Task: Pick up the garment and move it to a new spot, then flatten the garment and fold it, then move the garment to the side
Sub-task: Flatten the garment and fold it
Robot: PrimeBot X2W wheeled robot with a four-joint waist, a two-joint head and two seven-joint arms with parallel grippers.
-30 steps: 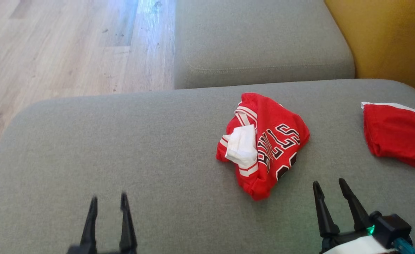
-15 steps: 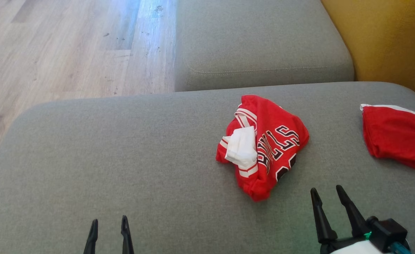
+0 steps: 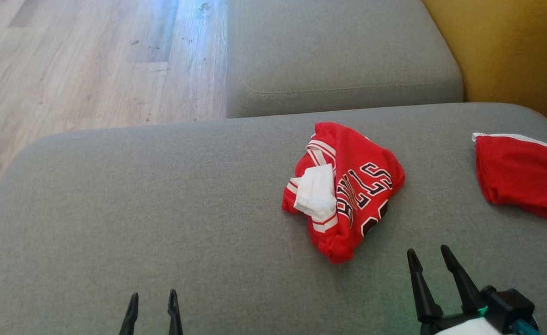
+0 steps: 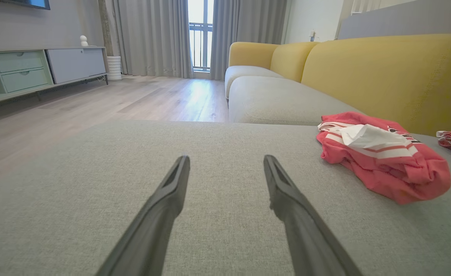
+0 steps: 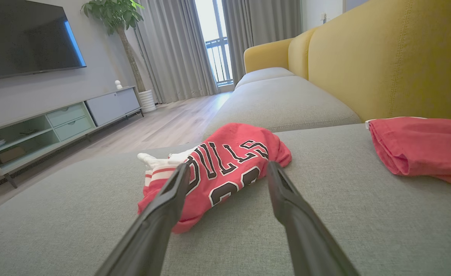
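1. The garment [image 3: 343, 190] is a red basketball jersey crumpled into a loose bundle. Black letters edged in white and part of a number show on its right side. Red-and-white striped trim and a white inner fold show on its left.
2. It lies on the wide grey seat cushion [image 3: 162, 209], right of centre and toward the far edge, and neither gripper touches it.
3. The jersey cloth is soft and thin and sits in lumpy folds. Its outline is roughly triangular and narrows to a rounded point at the near end.
4. The cushion has a coarse woven cover and rounded corners. Beyond it sits a second grey cushion [image 3: 338, 51] with a stitched seam along its near side, and a yellow upholstered backrest [image 3: 510, 51] rises at the far right.
5. A second red cloth [image 3: 520, 174] with a white edge lies at the cushion's right end, well apart from the jersey.
6. Pale wood-plank floor [image 3: 78, 65] shows at the far left.
7. The left gripper [image 3: 153, 298] is at the near left over bare cushion. Its slim dark fingers point away, spread apart with nothing between them, well left of the jersey.
8. The right gripper [image 3: 427, 252] is at the near right with its tapered fingers leaning slightly left. They are likewise spread and empty, with the tips near the jersey's near end but apart from it.
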